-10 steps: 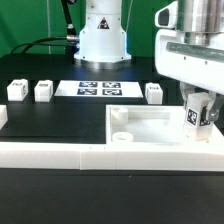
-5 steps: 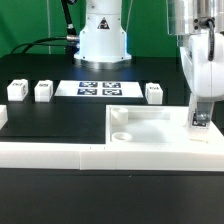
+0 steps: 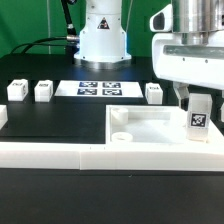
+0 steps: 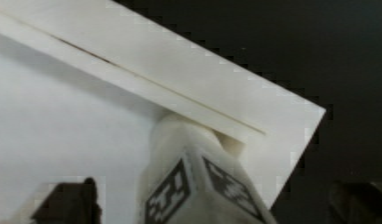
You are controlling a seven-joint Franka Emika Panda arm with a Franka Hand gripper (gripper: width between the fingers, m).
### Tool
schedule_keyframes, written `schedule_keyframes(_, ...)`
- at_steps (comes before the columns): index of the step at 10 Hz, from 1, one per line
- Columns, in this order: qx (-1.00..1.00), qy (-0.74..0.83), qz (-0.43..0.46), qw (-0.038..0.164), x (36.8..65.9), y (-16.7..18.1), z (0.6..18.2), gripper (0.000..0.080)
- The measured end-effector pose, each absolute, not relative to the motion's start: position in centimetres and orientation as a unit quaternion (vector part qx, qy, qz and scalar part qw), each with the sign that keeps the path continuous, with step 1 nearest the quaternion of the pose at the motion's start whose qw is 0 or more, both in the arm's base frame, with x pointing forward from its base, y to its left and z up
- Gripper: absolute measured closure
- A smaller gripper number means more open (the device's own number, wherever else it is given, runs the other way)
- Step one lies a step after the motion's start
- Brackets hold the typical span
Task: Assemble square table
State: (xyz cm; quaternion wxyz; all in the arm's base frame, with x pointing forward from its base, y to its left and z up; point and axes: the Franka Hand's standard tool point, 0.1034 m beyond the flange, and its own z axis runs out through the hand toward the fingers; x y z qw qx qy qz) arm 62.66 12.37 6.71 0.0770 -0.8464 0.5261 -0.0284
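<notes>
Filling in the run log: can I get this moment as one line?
step: leg onto square table | tool: open around leg block | leg: upright at tabletop slab corner | loose legs: three beside marker board

- No words, brands or numbers read anywhere here.
- Black-and-white square tags show: on the marker board [image 3: 98,88], on three loose leg blocks [image 3: 43,91], and on the upright leg block [image 3: 199,114].

Claw [image 3: 199,108] around leg block [image 3: 199,114]
</notes>
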Motion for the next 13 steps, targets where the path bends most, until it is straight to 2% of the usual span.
schedule_keyframes(2, -0.887, 0.455, -0.035, 0.073, 62.66, 12.26, 6.67, 0.015)
schedule_keyframes(3, -0.924, 0.376, -0.041, 0.065, 62.68, 12.06, 6.68, 0.015)
schedule_keyframes(6, -0.994, 0.103, -0.03, 0.022, 62.79, 11.84, 6.73, 0.015)
schedule_keyframes(8, -0.992, 0.121, -0.037, 0.024, 63.02, 11.72, 6.69, 0.015)
schedule_keyframes(9, -0.992, 0.12, -0.037, 0.024, 63.02, 11.7, 6.68, 0.0276)
schedule_keyframes(10, -0.988, 0.148, -0.035, 0.027, 63.01, 11.77, 6.67, 0.0276)
schedule_keyframes(11, -0.98, 0.192, -0.034, 0.028, 62.99, 11.82, 6.65, 0.0415)
schedule_keyframes(12, -0.975, 0.219, -0.033, 0.029, 62.99, 11.8, 6.64, 0.0511)
schedule_keyframes(13, -0.967, 0.25, -0.032, 0.03, 62.99, 11.81, 6.64, 0.0511)
